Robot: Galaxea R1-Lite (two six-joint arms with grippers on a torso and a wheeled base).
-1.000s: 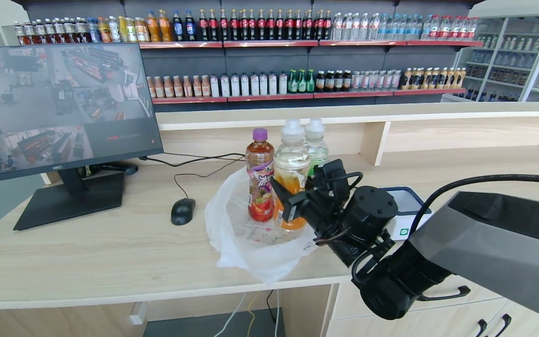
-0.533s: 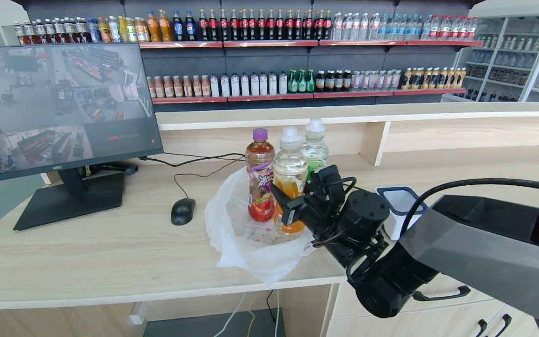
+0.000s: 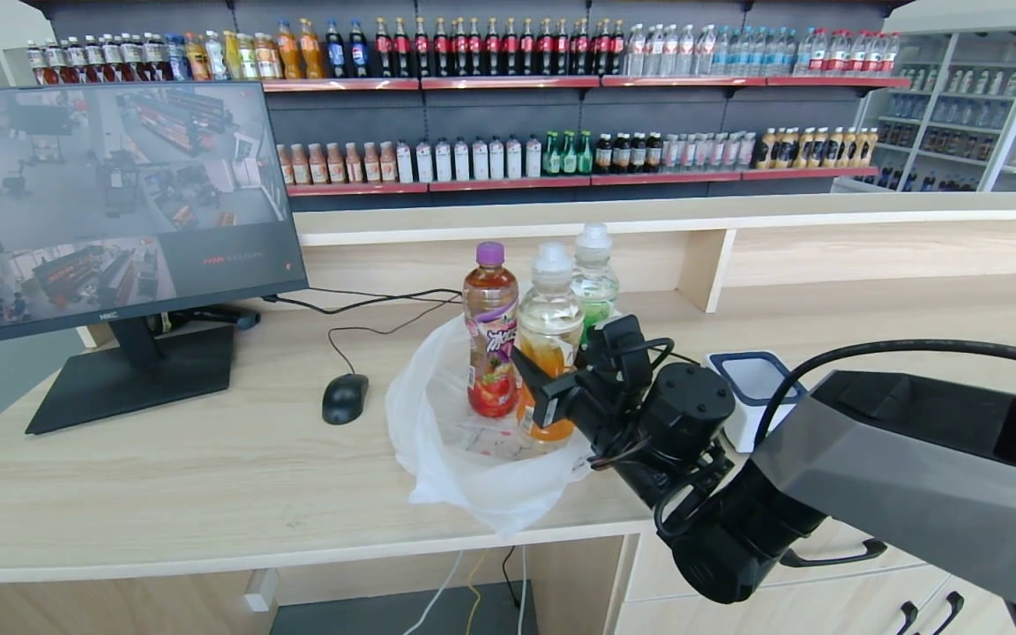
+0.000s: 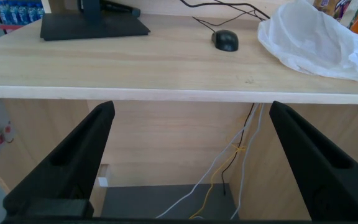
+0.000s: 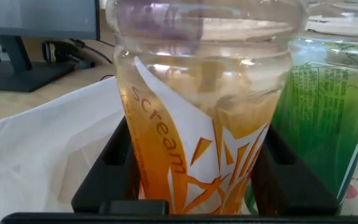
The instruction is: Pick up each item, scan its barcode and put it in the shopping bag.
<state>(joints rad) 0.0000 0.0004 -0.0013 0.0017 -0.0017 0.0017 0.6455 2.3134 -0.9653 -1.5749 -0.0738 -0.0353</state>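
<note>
Clear orange-labelled plastic bottle [image 3: 549, 331] | upright on white plastic shopping bag [image 3: 437, 441], wooden counter [image 3: 164, 476] | right end effector [image 5: 197, 168] clamped on its lower body | you should let go, sparing the adjacent green-labelled bottle [image 5: 328, 106].

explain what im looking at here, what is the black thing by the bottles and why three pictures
This is a two-armed robot at a shop counter. The wide picture comes from a camera on its head; the other two from cameras on its wrists. The black thing is its right arm, ending in the right gripper, a two-fingered clamp. Its fingers press both sides of an orange drink bottle, seen close up in the right wrist picture. That bottle is upright over a white plastic bag, beside a purple-capped bottle and a green bottle. A mouse, a monitor and a small white box are there too. The left gripper hangs open below the counter edge.
</note>
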